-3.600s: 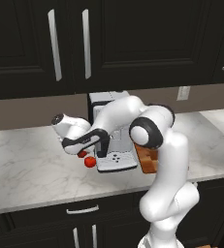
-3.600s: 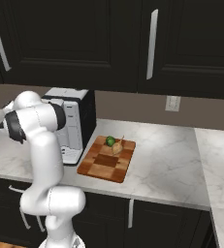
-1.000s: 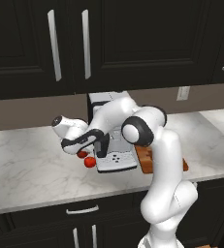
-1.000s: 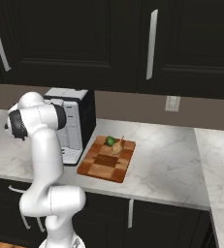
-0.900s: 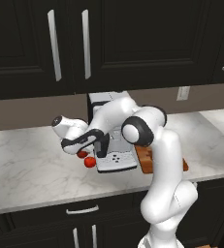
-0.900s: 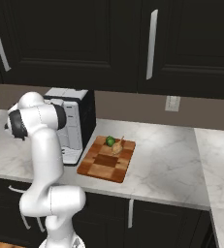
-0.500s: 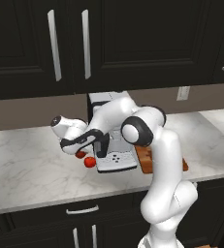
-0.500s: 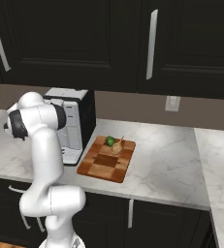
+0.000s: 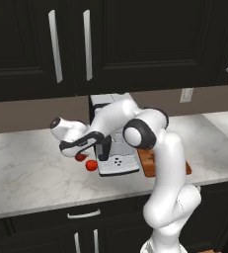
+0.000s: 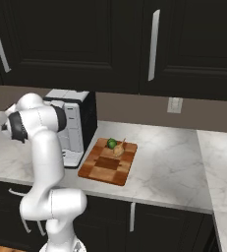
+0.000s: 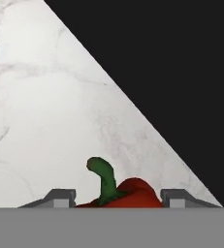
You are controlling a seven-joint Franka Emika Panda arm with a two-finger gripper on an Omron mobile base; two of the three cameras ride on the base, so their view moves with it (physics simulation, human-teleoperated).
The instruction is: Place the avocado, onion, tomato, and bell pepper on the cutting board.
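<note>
**Pepper between the fingers, left of the coffee machine**

From my left base camera, starting at the left, I see the marble counter (image 9: pixel 26 168) bare up to the gripper (image 9: pixel 79 153), which sits low over the counter with the arm reaching leftward across the front of the coffee machine (image 9: pixel 114 148). A dark red bit of the pepper (image 9: pixel 79 157) shows right under the hand. Just to its right, lying free on the counter, is the bright red tomato (image 9: pixel 91 165), close beside the machine's tray. Further right, past the arm, an edge of the board (image 9: pixel 147 163) shows behind the robot's body.

In my hand camera the pepper (image 11: pixel 128 194) with its curved green stem sits between the two fingertips (image 11: pixel 60 197), which stand just beside it on either side. I cannot tell whether they are pressing on it or merely bracketing it.

From the right base camera, the machine (image 10: pixel 75 125) stands left of the board (image 10: pixel 105 167). On the board's far end the green avocado (image 10: pixel 112 143) and the tan onion (image 10: pixel 119 149) lie touching, onion to the right.
</note>
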